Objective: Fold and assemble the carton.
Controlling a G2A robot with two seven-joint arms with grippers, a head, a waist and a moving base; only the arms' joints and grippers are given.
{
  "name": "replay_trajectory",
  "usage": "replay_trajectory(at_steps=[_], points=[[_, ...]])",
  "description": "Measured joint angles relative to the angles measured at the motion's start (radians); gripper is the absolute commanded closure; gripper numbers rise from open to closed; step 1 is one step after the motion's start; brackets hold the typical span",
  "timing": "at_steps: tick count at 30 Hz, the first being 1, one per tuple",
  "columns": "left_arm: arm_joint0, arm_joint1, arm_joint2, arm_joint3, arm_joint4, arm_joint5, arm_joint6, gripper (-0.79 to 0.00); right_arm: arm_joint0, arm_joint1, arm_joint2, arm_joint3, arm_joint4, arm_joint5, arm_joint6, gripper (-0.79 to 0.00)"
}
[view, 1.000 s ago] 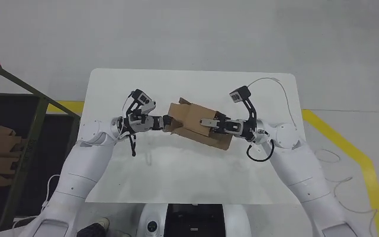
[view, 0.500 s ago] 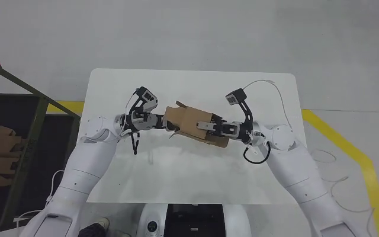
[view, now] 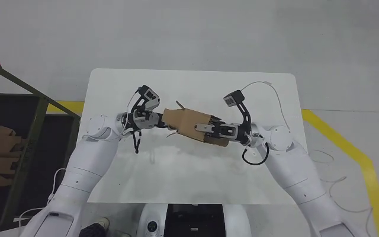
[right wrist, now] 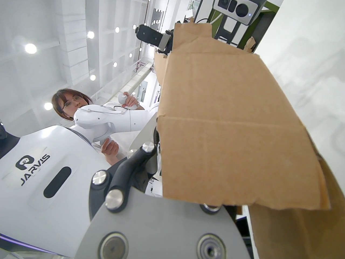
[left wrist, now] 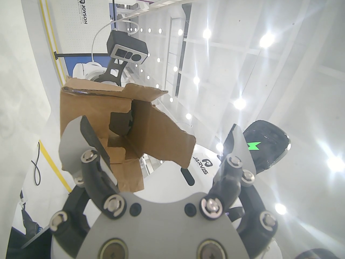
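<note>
Brown corrugated cardboard carton (view: 188, 122) is being held over the centre of the white rectangular table (view: 118, 172). The right gripper (view: 202, 126), at the carton's 3 o'clock end, is being judged as pinching a wall: one finger outside on top, a dark pad (left wrist: 120, 125) inside. The left gripper (view: 164, 122), at 9 o'clock, is being seen spread wide beside the ragged open flap (left wrist: 167, 136).

Flap to be pressed inward along its crease, gently, since the torn board is being risked. Inside the carton, bare cardboard is being seen around that pad.
</note>
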Motion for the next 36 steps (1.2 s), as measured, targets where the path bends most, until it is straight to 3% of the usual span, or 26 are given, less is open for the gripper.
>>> replay_trajectory(at_steps=[14, 30, 36], points=[[-0.007, -0.006, -0.003, 0.007, 0.015, -0.023, 0.018, -0.785, -0.014, 0.007, 0.036, 0.007, -0.018, 0.000, -0.024, 0.000], [0.039, 0.002, -0.037, -0.060, 0.023, 0.015, 0.003, -0.785, -0.053, 0.012, 0.079, -0.007, -0.075, 0.029, -0.181, 0.000], [0.025, 0.000, -0.046, -0.059, 0.016, -0.001, 0.006, -0.785, -0.050, 0.011, 0.056, -0.025, -0.084, 0.047, -0.127, 0.000]])
